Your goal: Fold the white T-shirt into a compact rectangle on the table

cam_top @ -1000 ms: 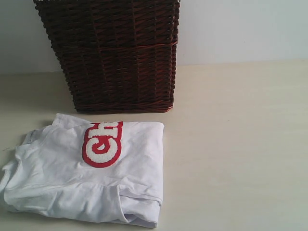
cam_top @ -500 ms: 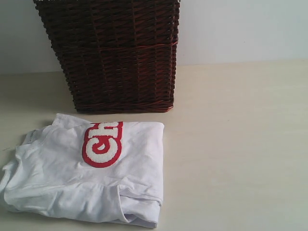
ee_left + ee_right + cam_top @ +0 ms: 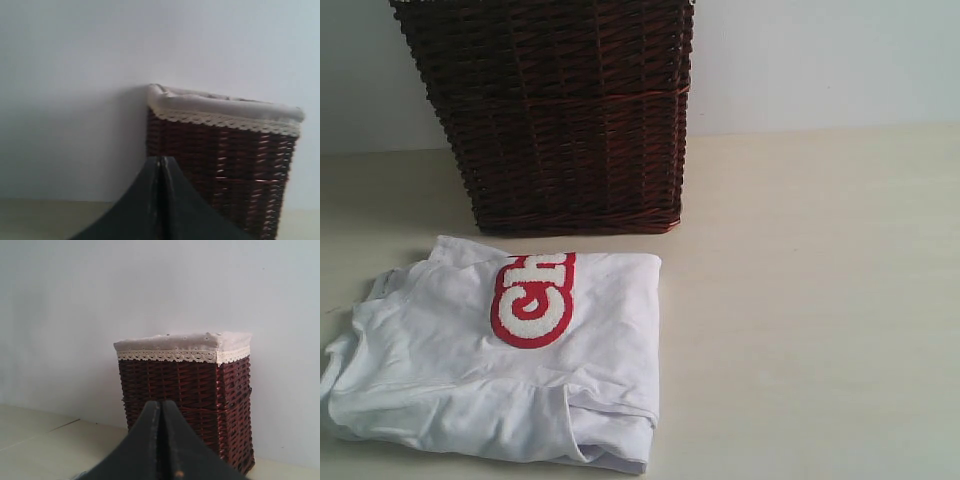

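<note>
The white T-shirt (image 3: 510, 370) lies folded in a rough rectangle on the cream table (image 3: 810, 320), at the front left of the exterior view, its red patch with fuzzy white letters (image 3: 531, 299) facing up. Neither arm shows in the exterior view. In the left wrist view my left gripper (image 3: 160, 161) is shut with nothing between its dark fingers, raised and facing the basket. My right gripper (image 3: 161, 404) is likewise shut and empty in the right wrist view. A sliver of white cloth (image 3: 80, 476) shows low in that view.
A dark wicker basket (image 3: 565, 115) stands behind the shirt against the pale wall. Its lace-trimmed liner (image 3: 182, 348) shows in both wrist views, lace-trimmed liner (image 3: 225, 111). The shirt's near edge reaches the bottom of the exterior view.
</note>
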Tool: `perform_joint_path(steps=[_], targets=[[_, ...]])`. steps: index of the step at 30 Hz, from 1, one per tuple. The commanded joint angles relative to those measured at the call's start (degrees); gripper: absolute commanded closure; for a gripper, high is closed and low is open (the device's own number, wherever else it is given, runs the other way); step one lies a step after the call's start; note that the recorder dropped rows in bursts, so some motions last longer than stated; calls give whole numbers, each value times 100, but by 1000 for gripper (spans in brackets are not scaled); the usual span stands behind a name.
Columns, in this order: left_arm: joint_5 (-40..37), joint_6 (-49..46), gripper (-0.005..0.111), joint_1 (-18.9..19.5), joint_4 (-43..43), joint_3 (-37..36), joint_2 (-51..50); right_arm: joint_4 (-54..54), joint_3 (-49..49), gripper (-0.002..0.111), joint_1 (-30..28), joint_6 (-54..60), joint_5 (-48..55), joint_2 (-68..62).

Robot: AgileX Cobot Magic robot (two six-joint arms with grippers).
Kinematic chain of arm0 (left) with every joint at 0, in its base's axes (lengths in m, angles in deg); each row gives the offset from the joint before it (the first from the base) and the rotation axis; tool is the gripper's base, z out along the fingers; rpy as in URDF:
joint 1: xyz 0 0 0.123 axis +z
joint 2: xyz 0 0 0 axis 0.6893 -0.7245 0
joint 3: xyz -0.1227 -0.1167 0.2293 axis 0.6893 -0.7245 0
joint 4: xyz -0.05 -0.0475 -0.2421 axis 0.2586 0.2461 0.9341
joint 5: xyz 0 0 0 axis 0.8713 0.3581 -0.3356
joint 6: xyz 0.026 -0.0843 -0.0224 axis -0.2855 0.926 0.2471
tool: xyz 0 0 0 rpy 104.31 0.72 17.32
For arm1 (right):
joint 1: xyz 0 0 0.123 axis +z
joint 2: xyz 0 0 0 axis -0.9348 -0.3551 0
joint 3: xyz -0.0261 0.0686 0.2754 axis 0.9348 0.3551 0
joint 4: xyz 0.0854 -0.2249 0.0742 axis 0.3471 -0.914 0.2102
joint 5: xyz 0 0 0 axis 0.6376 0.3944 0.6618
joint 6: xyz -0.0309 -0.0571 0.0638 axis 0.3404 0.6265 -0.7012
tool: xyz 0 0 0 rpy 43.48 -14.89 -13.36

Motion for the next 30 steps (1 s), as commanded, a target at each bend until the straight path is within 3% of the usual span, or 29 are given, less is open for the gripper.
perform_joint_path(steps=[1, 5, 12, 21, 30], targets=[[245, 63, 107, 731, -113, -455, 23, 7, 31, 108, -34, 7, -18, 25], [675, 63, 107, 1096, -145, -919, 23, 7, 31, 108, -34, 24, -18, 25], [850, 11, 107, 1142, -607, -1522, 23, 7, 31, 108, -34, 12, -18, 25], [-1192, -1, 107, 1151, -768, -1522, 23, 7, 31, 108, -34, 12, -18, 25], [-1192, 10, 107, 1151, -780, -1522, 23, 7, 31, 108, -34, 12, -18, 25]])
